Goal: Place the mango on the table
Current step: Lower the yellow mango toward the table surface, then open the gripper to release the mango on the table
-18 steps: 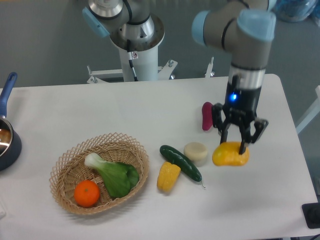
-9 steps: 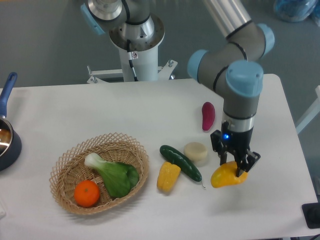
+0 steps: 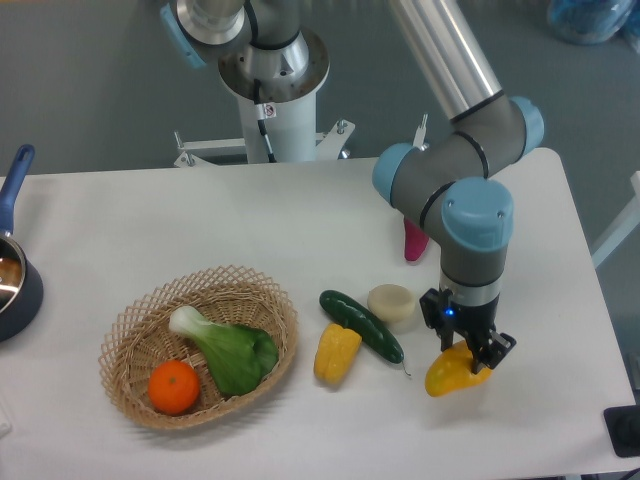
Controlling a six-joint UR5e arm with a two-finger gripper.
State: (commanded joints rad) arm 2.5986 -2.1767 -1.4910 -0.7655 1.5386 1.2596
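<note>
The mango (image 3: 452,372), glossy yellow-orange, is low over the white table (image 3: 150,220), right of the middle near the front. My gripper (image 3: 467,350) points straight down and is shut on the mango's upper right part. The mango's left end sticks out below the fingers. I cannot tell whether it touches the tabletop.
A wicker basket (image 3: 135,345) at the front left holds a bok choy (image 3: 228,350) and an orange (image 3: 174,386). A corn piece (image 3: 336,352), a cucumber (image 3: 361,325) and a pale round block (image 3: 391,303) lie left of the mango. A purple sweet potato (image 3: 413,243) lies behind the arm. A blue pot (image 3: 12,280) sits at the left edge.
My gripper has moved down and toward the table's front with the mango in it, from beside the sweet potato to a spot right of the cucumber.
</note>
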